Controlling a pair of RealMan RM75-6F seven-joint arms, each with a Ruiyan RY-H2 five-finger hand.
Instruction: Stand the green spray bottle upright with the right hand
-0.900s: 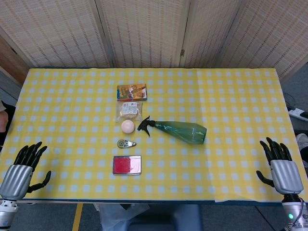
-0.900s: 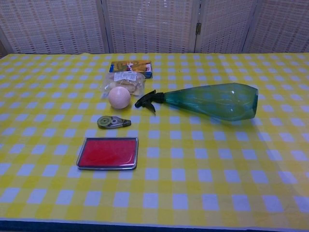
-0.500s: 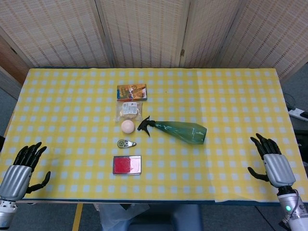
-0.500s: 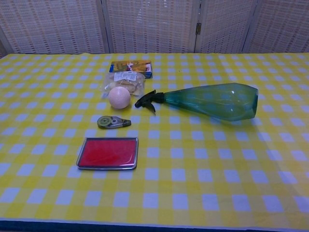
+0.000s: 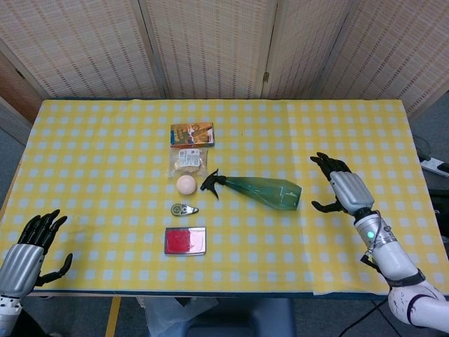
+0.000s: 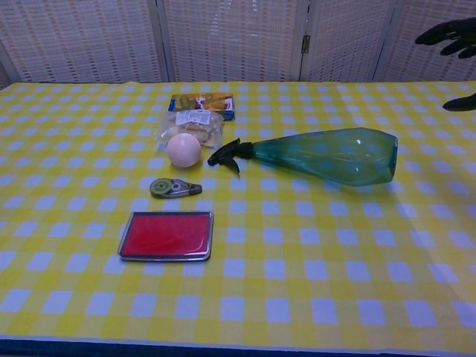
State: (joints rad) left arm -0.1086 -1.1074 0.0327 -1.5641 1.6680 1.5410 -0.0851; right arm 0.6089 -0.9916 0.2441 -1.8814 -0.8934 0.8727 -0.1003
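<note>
The green spray bottle [image 5: 265, 191] [image 6: 327, 155] lies on its side in the middle of the yellow checked table [image 5: 337, 133], black trigger head pointing left, wide base to the right. My right hand [image 5: 344, 188] hovers just right of the base, fingers spread, holding nothing and apart from the bottle. In the chest view only its dark fingertips [image 6: 450, 31] show at the top right corner. My left hand [image 5: 28, 246] hangs open off the table's front left corner.
Left of the bottle's trigger lie a pale ball [image 5: 186, 184], a bagged snack [image 5: 188, 161], a colourful small box [image 5: 192, 133], a correction tape roller [image 5: 184, 209] and a red flat tin [image 5: 185, 241]. Woven screens stand behind the table.
My right hand has risen from the front right corner and moved in leftward, now close to the bottle's base. The bottle and the left hand have stayed put.
</note>
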